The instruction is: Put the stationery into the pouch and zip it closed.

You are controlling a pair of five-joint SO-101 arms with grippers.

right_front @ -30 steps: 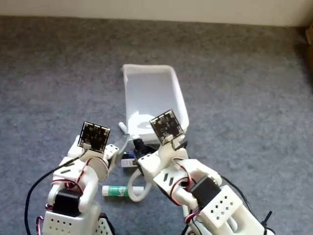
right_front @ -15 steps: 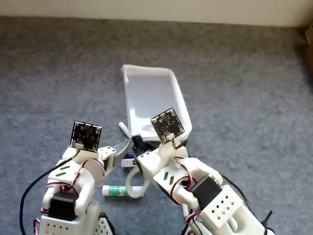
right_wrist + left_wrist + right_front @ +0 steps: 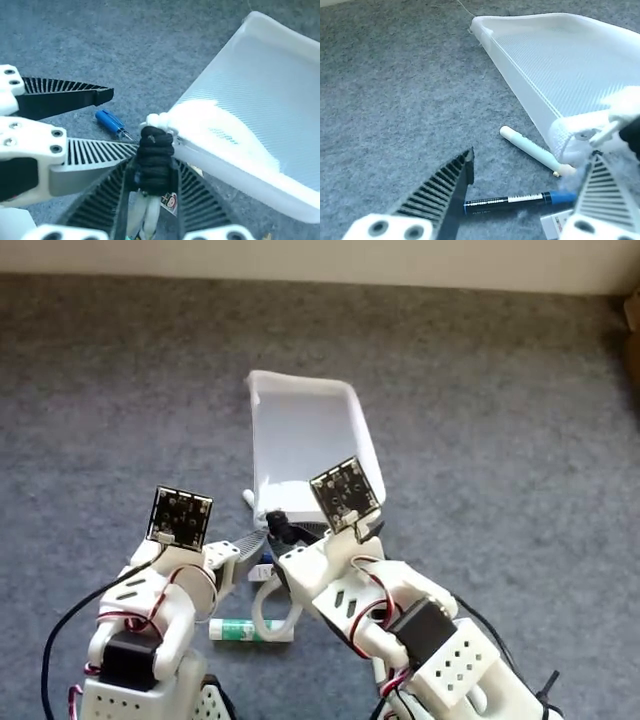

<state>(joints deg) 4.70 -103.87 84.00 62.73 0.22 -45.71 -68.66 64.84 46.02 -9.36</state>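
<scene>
Pinching a black cord (image 3: 155,150) between its ribbed fingers, my right claw (image 3: 155,169) is narrowed tight around it, right at the near corner of the pouch (image 3: 305,430). The cord meets a white knot at the pouch's zip end. The pouch is white and see-through. It lies on the table (image 3: 500,390) with its long side running away from me and its near end just ahead of both my wrists.

My left claw (image 3: 532,156) is spread wide and holds nothing. It hangs over the loose stationery just beside that same near corner. Below it lies a white pen (image 3: 530,149), with one end close against the pouch's edge; I cannot tell whether they touch. A blue-capped marker (image 3: 520,201) lies nearer to me, apart from the pen. The corner of a small white block (image 3: 554,226) shows just beside the marker's cap. A green-and-white glue stick (image 3: 250,630) lies on its side between my two arms, closer to my bases than the rest.

The table is covered by a grey carpet (image 3: 395,75), short-piled and mottled, on which everything rests. Along the far side runs a pale band (image 3: 300,255), and at the far right edge a bit of something brown (image 3: 633,320) shows.
</scene>
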